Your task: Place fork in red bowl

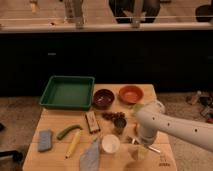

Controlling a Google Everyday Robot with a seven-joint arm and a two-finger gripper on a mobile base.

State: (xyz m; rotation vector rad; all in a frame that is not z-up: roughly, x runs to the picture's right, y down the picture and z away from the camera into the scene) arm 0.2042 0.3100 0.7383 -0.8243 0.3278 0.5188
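The wooden table [55,120] is crowded. The white arm [175,127] reaches in from the right and bends down over its near right part. The green tray [67,107] sits at the far left, with a dark bowl [104,98] beside it and the red bowl [131,94] just right of that, on the far edge. The gripper [140,149] hangs low over the near right corner, just right of the white cup [110,144]. The fork [153,148] shows only as a thin silvery streak on the table at the gripper's right side, its long axis roughly left to right. The red bowl lies straight back from there, beyond the arm's wrist. The wrist hides the gripper's tip, so I cannot tell whether it is open, closed, or already touching the fork, and the prongs' end cannot be made out.
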